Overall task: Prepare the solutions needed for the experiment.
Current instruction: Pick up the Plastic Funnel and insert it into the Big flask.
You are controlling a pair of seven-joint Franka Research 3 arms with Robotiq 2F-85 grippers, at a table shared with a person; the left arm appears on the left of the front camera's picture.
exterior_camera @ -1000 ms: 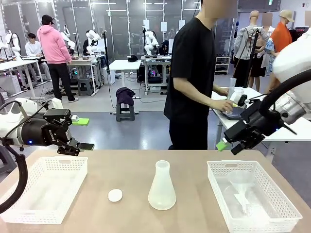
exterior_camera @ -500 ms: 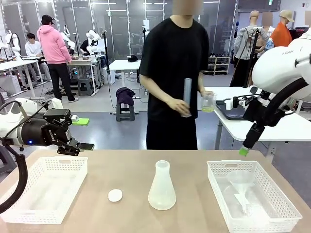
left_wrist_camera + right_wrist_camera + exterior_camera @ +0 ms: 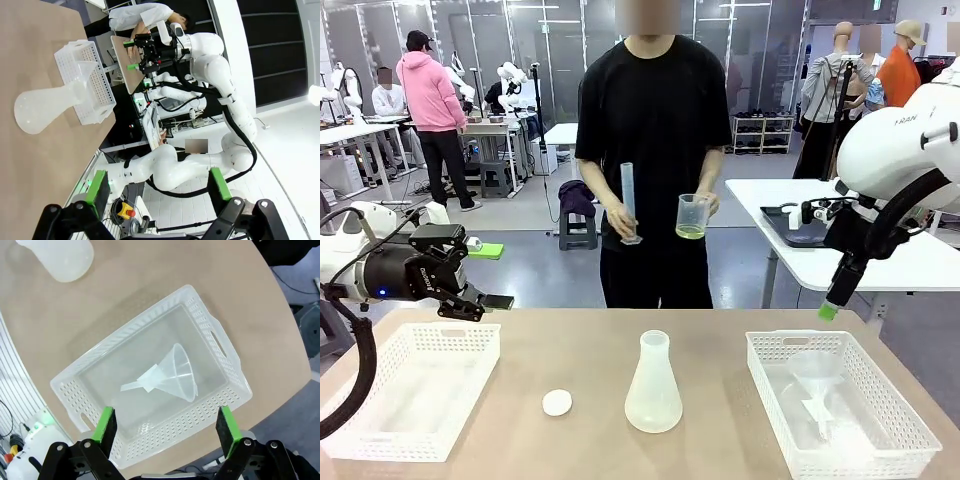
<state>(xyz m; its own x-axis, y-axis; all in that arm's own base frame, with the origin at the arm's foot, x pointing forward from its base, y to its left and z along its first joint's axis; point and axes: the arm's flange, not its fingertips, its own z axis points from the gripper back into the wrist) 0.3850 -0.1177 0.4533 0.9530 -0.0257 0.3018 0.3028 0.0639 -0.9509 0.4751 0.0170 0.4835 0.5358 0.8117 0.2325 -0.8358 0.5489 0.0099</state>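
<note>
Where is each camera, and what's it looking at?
Front view: between the arms, faces across the table to the person holding the solutions; left gripper and right gripper show, open.
Left wrist view: rolled sideways, looks along the table past the flask toward the right arm; own open fingers show.
Right wrist view: looks down into the basket holding the funnel; own open fingers show.
Shared: all three show flask and basket.
</note>
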